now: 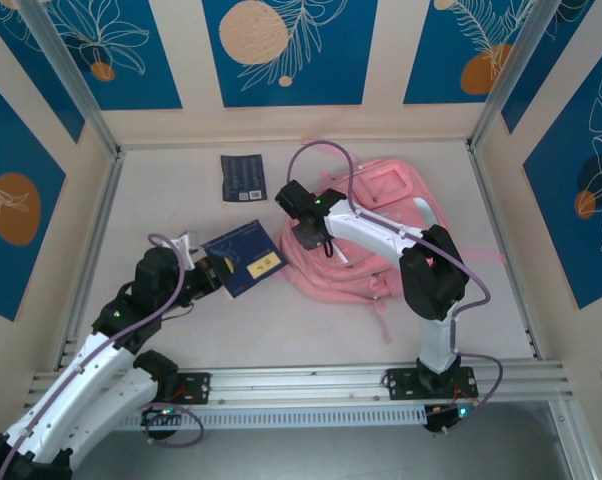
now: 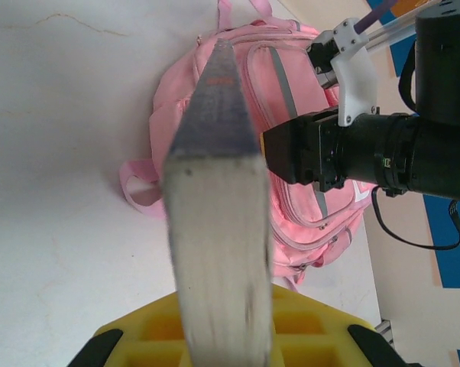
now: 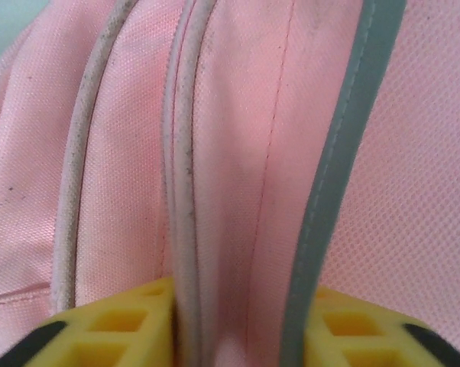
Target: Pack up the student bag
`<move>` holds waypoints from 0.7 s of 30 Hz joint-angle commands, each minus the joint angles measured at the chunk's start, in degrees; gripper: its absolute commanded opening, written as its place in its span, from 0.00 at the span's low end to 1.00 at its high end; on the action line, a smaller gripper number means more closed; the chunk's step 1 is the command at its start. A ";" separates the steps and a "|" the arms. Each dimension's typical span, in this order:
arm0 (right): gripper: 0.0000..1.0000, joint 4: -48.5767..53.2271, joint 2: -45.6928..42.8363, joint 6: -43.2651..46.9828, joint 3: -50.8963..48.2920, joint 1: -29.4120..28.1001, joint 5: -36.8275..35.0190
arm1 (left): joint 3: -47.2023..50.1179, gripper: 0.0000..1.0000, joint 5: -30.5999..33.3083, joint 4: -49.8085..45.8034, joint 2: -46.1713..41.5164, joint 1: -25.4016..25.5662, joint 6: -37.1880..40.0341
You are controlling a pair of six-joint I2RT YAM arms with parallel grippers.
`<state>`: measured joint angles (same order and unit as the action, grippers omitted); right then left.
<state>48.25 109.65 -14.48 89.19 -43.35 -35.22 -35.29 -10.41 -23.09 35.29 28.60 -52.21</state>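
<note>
The student bag (image 1: 391, 190), pink and soft, lies flat at the back right of the table. My right gripper (image 1: 303, 232) reaches over its left edge. In the right wrist view a fold of the bag (image 3: 238, 153), with pale piping and a grey strip, lies between the yellow pads (image 3: 115, 329) of the right gripper (image 3: 238, 336). My left gripper (image 1: 213, 272) is shut on a dark blue book (image 1: 246, 258), held just left of the bag. The left wrist view shows the book's page edge (image 2: 218, 229) rising from the left gripper (image 2: 222, 336), pointing toward the bag (image 2: 184, 84).
A dark booklet (image 1: 243, 177) lies flat on the table at the back, left of the bag. The right arm's black wrist (image 2: 367, 145) hangs over the bag, close to the book's tip. Walls enclose the table on three sides.
</note>
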 commanded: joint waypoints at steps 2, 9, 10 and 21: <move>0.18 0.50 -1.84 0.02 -1.25 0.59 -1.39 | 0.46 0.00 -1.98 3.05 -1.01 -0.92 -1.05; 0.00 -4.42 -12.23 0.53 -4.57 3.90 15.51 | -0.93 0.00 -0.75 -0.24 -1.01 -1.53 -0.37; 0.00 -5.30 -14.48 0.80 -5.04 4.66 19.13 | -1.29 0.00 -0.50 -0.76 -1.01 -1.55 -0.10; 0.00 -25.91 -30.69 -13.41 -19.21 27.49 76.96 | -0.18 0.00 -6.67 3.95 -0.58 -1.53 -1.57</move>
<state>33.54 82.19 -20.18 72.60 -18.41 18.52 -35.07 -12.75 -24.99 35.31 27.59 -52.86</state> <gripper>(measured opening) 0.063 0.113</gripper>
